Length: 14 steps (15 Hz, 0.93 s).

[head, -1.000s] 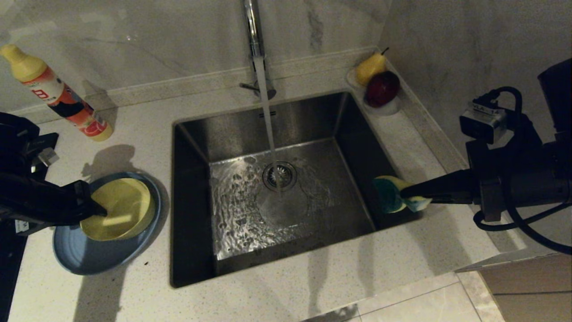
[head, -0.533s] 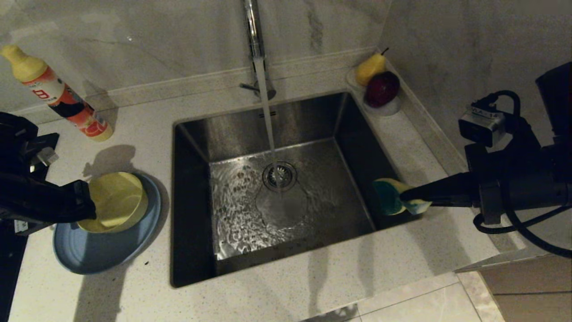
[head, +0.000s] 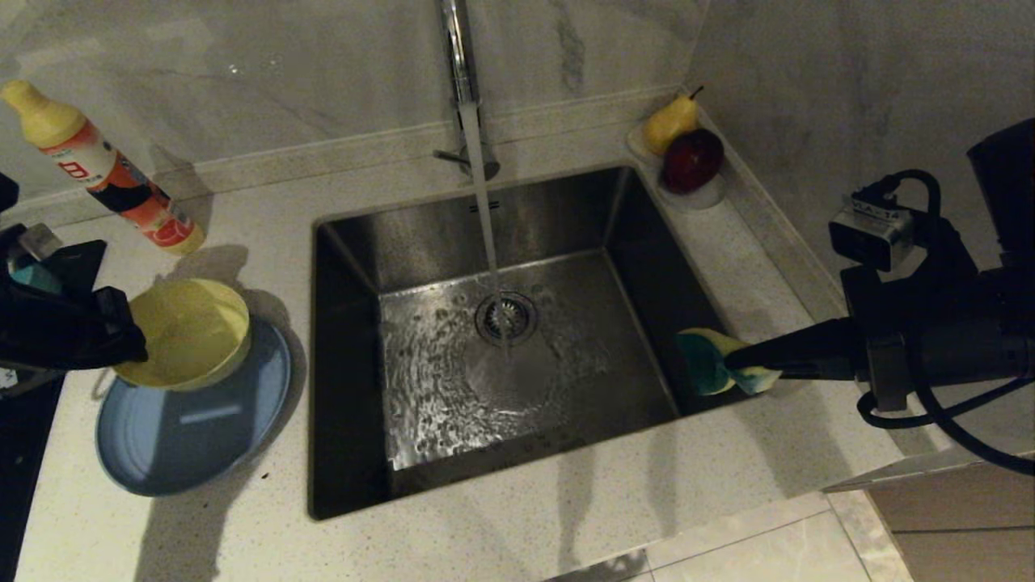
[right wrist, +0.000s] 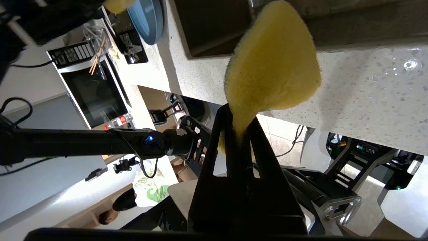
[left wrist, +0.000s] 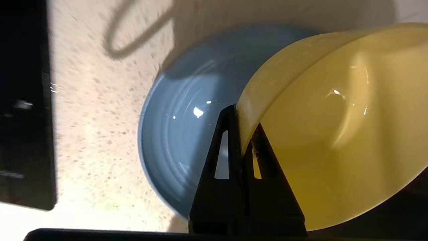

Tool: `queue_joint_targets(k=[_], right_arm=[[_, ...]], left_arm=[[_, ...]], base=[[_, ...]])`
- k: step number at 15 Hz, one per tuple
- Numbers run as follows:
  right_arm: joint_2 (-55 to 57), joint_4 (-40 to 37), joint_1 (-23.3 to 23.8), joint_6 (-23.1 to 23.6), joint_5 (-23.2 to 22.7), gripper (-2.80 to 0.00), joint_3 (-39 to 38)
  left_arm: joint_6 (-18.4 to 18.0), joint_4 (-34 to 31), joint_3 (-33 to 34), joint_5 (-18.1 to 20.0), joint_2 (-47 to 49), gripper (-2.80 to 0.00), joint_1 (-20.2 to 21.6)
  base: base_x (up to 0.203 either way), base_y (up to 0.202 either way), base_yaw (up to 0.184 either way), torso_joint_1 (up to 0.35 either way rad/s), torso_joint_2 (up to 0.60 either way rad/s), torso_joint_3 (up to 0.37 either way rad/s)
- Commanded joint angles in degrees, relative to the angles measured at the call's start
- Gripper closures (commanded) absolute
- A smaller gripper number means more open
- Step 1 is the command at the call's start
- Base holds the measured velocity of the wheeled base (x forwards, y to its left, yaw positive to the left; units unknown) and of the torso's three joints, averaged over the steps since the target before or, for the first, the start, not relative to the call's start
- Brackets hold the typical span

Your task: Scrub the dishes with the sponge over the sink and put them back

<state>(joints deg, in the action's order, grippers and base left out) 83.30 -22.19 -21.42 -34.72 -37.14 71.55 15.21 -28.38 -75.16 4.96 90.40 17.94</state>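
My left gripper [head: 133,343] [left wrist: 243,122] is shut on the rim of the pale-yellow bowl [head: 186,331] [left wrist: 334,134], one finger inside and one outside. The bowl hangs tilted just above the slate-blue ridged plate [head: 190,428] [left wrist: 180,120], which lies on the counter left of the sink [head: 501,339]. At the sink's right edge my right gripper [head: 732,360] [right wrist: 241,122] is shut on one end of the sponge [head: 711,360] [right wrist: 271,73], its teal face toward the basin. Water runs from the tap [head: 461,56] onto the drain [head: 506,317].
A yellow-capped detergent bottle [head: 105,174] stands near the back wall at the left. A small white dish with a pear [head: 669,121] and a red apple [head: 691,160] sits at the sink's back right corner. A dark appliance [head: 24,388] borders the counter's left edge.
My left gripper shut on the yellow bowl's rim and lifted it up off the blue plate, toward the back left. The right arm with the sponge barely moved.
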Motion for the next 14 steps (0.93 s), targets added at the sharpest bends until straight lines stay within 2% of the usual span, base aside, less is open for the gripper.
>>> queue_joint_targets(k=[1,6,7,9,12,14], right_arm=[[-0.01,-0.14,-0.03,-0.17,-0.21,0.0,0.0],[0.81,-0.05,-0.03,-0.17,-0.3,0.0,-0.18],[0.99,0.04,-0.03,-0.17,-0.3,0.0,-0.18],[0.99,0.83,-0.11,-0.17,-0.38,0.0,-0.18],[1.25,1.09,-0.64,-0.17,-0.3,0.0,-0.09],[1.52,1.09,-0.64,-0.26,-0.21,0.0,-0.18]], left_arm=[[0.56,-2.77,-4.32,0.22,-3.25,0.0,0.01],[1.83,-8.47,-12.5,0.82,-7.29,0.0,-0.88],[3.75,-8.95,-13.69,1.19,-7.36,0.0,-2.33],[9.08,-9.04,-15.52,1.34,-6.62,0.0,-6.46],[12.1,-8.65,-16.19,0.41,-3.62,0.0,-14.6],[13.51,-7.71,-17.31,-3.22,0.02,0.0,-20.15]], base=[[0.0,0.0,0.0,0.0,0.0,0.0],[0.0,0.0,0.0,0.0,0.0,0.0],[0.0,0.0,0.0,0.0,0.0,0.0],[0.0,0.0,0.0,0.0,0.0,0.0],[0.0,0.0,0.0,0.0,0.0,0.0],[0.0,0.0,0.0,0.0,0.0,0.0]])
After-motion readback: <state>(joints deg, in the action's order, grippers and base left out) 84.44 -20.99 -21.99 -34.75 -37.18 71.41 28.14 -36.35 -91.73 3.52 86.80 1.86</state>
